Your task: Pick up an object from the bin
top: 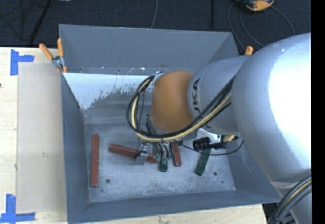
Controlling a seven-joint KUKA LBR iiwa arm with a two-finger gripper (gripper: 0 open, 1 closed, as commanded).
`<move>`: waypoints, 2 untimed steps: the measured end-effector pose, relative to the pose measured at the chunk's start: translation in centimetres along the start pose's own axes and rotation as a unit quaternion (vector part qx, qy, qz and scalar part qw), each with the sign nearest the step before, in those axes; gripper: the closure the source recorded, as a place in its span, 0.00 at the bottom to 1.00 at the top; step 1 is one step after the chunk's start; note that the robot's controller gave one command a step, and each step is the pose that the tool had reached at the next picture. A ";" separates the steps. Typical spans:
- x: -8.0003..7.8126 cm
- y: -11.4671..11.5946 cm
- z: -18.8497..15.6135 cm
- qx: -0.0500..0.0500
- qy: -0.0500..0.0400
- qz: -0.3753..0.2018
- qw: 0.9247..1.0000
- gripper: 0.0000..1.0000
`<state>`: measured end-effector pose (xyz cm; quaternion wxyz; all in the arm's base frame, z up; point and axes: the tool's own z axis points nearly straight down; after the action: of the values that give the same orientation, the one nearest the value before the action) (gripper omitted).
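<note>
My gripper (154, 154) sits low over the middle of the bin floor, under the orange wrist cover. A red-brown stick (123, 150) lies flat just to its left, its right end reaching in under the gripper. Another short red-brown stick (176, 157) lies close on the gripper's right. A small dark green piece (163, 165) pokes out right below the gripper. Whether anything is gripped is hidden by the gripper's body.
A long red-brown stick (94, 160) lies upright along the bin's left wall. A dark green bar (202, 162) and a black piece (201, 142) lie at the right, beside the arm. Bare floor spreads along the front and the left middle.
</note>
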<state>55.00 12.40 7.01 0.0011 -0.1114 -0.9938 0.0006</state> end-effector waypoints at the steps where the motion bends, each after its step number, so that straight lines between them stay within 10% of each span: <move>1: 0.1 0.0 -0.2 0.000 0.000 0.000 1.000 1.00; 2: 0.1 -0.1 -1.2 0.000 0.001 0.001 1.000 1.00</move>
<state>54.88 12.37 8.21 0.0021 -0.1119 -0.9937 0.0005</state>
